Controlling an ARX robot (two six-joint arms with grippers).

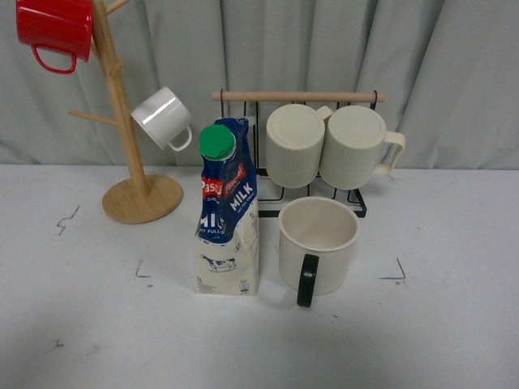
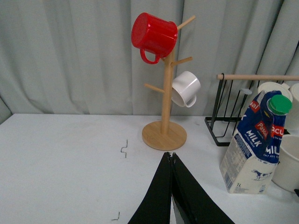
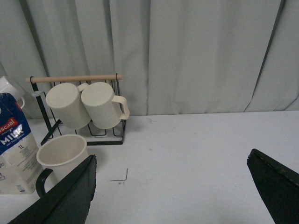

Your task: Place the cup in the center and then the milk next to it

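Front and centre on the tabletop (image 1: pixel 454 324), the cup (image 1: pixel 317 245) stands upright, black handle toward the camera, and the milk (image 1: pixel 228 212) stands upright just beside it on its left; I can't tell if they touch. Both sit between the corner marks. Neither arm shows in this view. My read: both placements look done, so what's left is backing off cleanly. If any nudge is wanted, the carton is tall and narrow, so grip it low and slide, don't push at the cap. Behind them: a mug tree (image 1: pixel 130 162) with a red mug (image 1: pixel 55 31) and a white mug (image 1: pixel 162 117), and a wire rack (image 1: pixel 312 150) with two ribbed mugs.

From the left wrist, the left claw (image 2: pixel 172 161) shows its black fingers pressed together, clenched on nothing. It sits well above the tabletop, pointing toward the mug tree base, with the milk off to one side and apart from it. Looks parked clear.

From the right wrist, the right claw (image 3: pixel 170 186) is spread wide, released, one dark finger at each lower corner, bare tabletop between them. Both fingers sit well away from the cup's handle. Any move of this arm should stay clear of that handle, since a snag would drag the cup off centre.
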